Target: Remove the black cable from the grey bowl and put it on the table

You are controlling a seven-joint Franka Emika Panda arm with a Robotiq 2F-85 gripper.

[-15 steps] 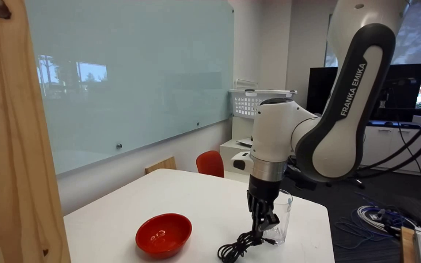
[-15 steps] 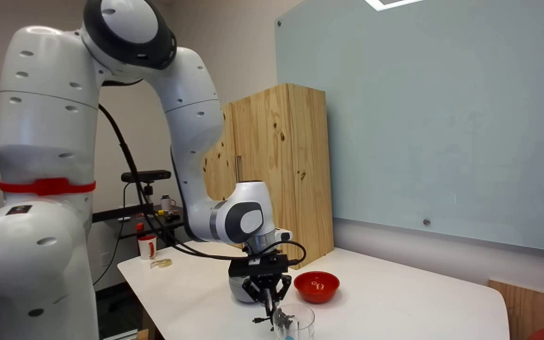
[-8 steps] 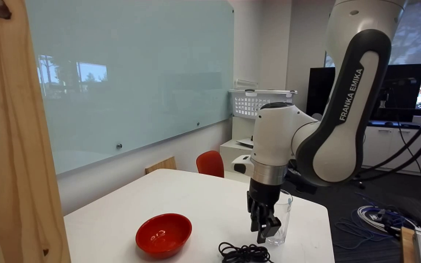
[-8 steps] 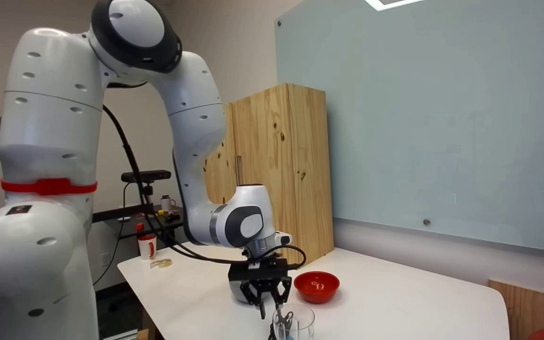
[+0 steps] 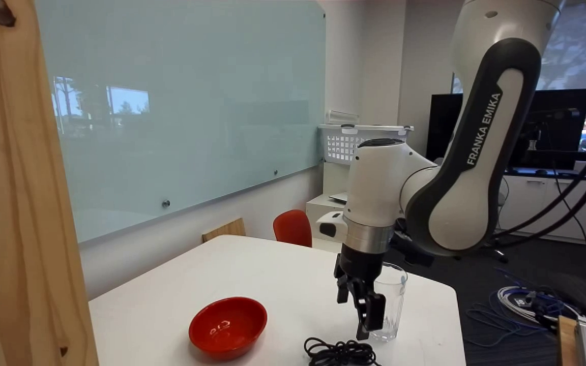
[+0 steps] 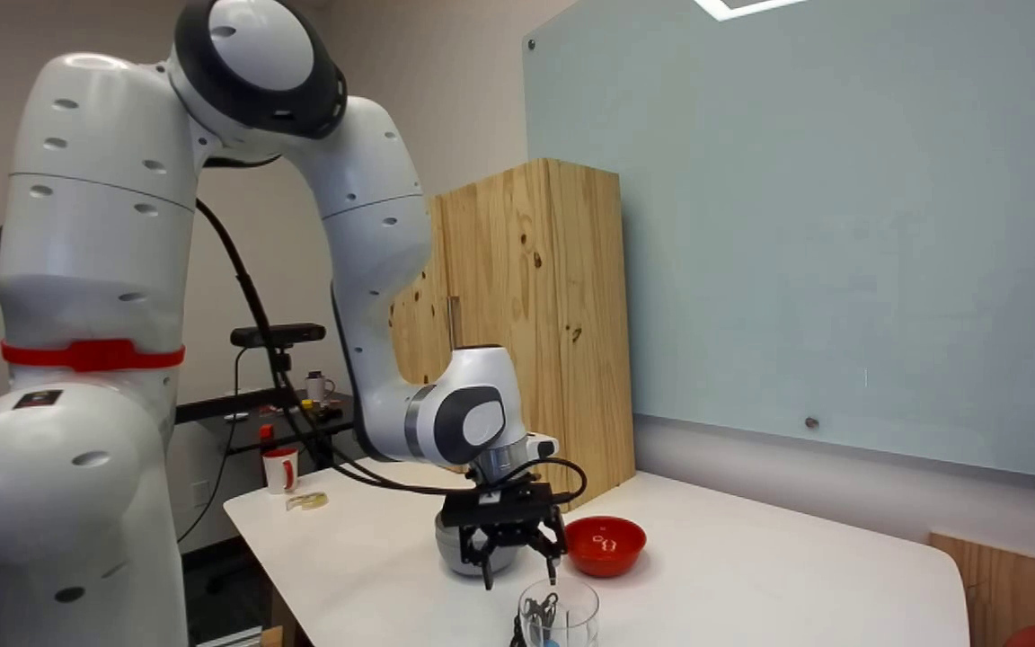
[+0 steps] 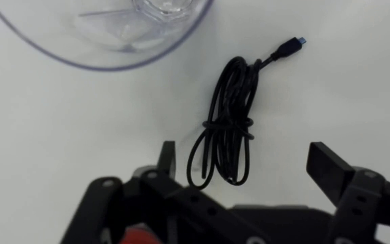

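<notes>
The black cable (image 7: 230, 101) lies in a tied bundle on the white table (image 5: 283, 284), beside the glass in the wrist view. In an exterior view the cable (image 5: 344, 352) is at the lower image edge, partly cut off. Above it hangs my gripper (image 7: 245, 159), open, its fingers wide apart with nothing between them and not touching the cable. Both fingertips of the gripper (image 6: 520, 582) also show spread in an exterior view. Partly hidden behind them stands the grey bowl (image 6: 450, 546); its inside cannot be seen.
A clear drinking glass (image 5: 394, 305) stands upright close to the gripper and cable; its rim (image 7: 110, 68) is near in the wrist view. A red bowl (image 5: 229, 328) sits on the table. A wooden cabinet (image 6: 526, 314) rises behind the arm.
A second ago the gripper was shut on the cable. It has since let go, opened wide and risen slightly; the cable now rests flat on the table.
</notes>
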